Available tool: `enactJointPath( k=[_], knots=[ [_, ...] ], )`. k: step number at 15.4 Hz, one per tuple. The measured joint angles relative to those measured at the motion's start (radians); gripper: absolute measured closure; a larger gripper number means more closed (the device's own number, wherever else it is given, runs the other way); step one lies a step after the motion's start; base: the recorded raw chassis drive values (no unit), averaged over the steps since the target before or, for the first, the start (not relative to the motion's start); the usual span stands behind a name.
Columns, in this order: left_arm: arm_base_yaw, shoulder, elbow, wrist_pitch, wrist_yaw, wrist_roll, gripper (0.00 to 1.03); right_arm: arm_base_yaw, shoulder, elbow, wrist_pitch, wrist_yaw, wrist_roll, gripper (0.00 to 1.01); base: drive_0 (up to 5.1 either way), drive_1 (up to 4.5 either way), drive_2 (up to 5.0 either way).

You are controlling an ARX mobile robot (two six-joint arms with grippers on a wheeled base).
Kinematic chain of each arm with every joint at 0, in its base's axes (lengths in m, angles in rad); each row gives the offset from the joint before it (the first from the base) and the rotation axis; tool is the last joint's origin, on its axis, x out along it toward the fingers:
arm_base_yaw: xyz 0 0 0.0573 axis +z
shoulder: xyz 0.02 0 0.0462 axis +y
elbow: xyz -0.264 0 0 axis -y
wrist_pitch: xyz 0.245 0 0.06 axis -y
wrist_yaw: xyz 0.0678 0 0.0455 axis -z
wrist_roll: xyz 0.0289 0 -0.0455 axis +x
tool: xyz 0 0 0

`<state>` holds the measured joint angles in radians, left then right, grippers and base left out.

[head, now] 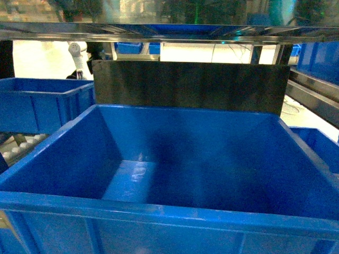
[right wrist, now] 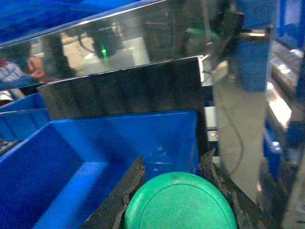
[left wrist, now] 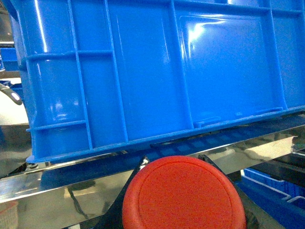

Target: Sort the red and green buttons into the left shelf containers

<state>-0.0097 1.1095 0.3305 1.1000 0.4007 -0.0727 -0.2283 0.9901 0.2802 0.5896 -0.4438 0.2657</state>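
Observation:
The red button (left wrist: 183, 195) fills the bottom of the left wrist view, its round cap gripped between the black fingers of my left gripper (left wrist: 174, 160). It faces the ribbed outer wall of a blue container (left wrist: 143, 71) standing on a shiny shelf rail (left wrist: 71, 183). In the right wrist view my right gripper (right wrist: 174, 160) is shut on the green button (right wrist: 180, 202), still outside a blue container (right wrist: 95, 143) that lies ahead. The head view looks into a large blue container (head: 159, 209) with nothing inside; neither gripper shows there.
A dark board (head: 190, 84) stands behind the middle container. A metal shelf (head: 169, 32) runs overhead. Another blue bin (head: 37, 100) sits at the left and one more (head: 318, 143) at the right. Small white pieces (head: 21, 145) lie low on the left.

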Motion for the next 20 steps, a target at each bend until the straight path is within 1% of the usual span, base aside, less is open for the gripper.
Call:
enactJointPath(
  k=[2,3,4,5,6,7,8,9,11,15,16,17,19,20],
  knots=[
    [0.0,0.0,0.0,0.0,0.0,0.0,0.78,0.06,0.018,0.0,0.033,-0.011,0.078,0.7,0.0,0.0,0.0],
    [0.0,0.0,0.0,0.0,0.0,0.0,0.78,0.082,0.017,0.001,0.038,-0.022,0.112,0.7,0.0,0.0,0.0],
    [0.0,0.0,0.0,0.0,0.0,0.0,0.78,0.1,0.016,0.001,0.027,-0.027,0.137,0.7,0.0,0.0,0.0],
    [0.0,0.0,0.0,0.0,0.0,0.0,0.78,0.123,0.015,0.003,0.014,-0.029,0.16,0.7,0.0,0.0,0.0],
    [0.0,0.0,0.0,0.0,0.0,0.0,0.78,0.137,0.014,0.003,0.007,-0.034,0.171,0.7,0.0,0.0,0.0],
    [0.0,0.0,0.0,0.0,0.0,0.0,0.78,0.154,0.006,0.003,-0.002,-0.044,0.189,0.7,0.0,0.0,0.0],
    [0.0,0.0,0.0,0.0,0.0,0.0,0.78,0.179,-0.005,0.003,-0.009,-0.062,0.198,0.7,0.0,0.0,0.0],
    [0.0,0.0,0.0,0.0,0.0,0.0,0.78,0.195,-0.008,0.006,-0.04,-0.051,0.188,0.7,0.0,0.0,0.0],
    [0.0,0.0,0.0,0.0,0.0,0.0,0.78,0.195,-0.005,0.006,-0.04,-0.037,0.182,0.7,0.0,0.0,0.0],
    [0.0,0.0,0.0,0.0,0.0,0.0,0.78,0.195,-0.004,0.006,-0.04,-0.035,0.181,0.7,0.0,0.0,0.0],
    [0.0,0.0,0.0,0.0,0.0,0.0,0.78,0.2,0.018,0.006,-0.001,-0.035,0.177,0.7,0.0,0.0,0.0],
    [0.0,0.0,0.0,0.0,0.0,0.0,0.78,0.225,0.084,0.007,0.067,-0.013,0.164,0.7,0.0,0.0,0.0],
    [0.0,0.0,0.0,0.0,0.0,0.0,0.78,0.282,0.248,0.009,0.168,0.023,0.151,0.7,0.0,0.0,0.0],
    [0.0,0.0,0.0,0.0,0.0,0.0,0.78,0.298,0.303,0.014,0.195,0.034,0.146,0.7,0.0,0.0,0.0]
  ],
)
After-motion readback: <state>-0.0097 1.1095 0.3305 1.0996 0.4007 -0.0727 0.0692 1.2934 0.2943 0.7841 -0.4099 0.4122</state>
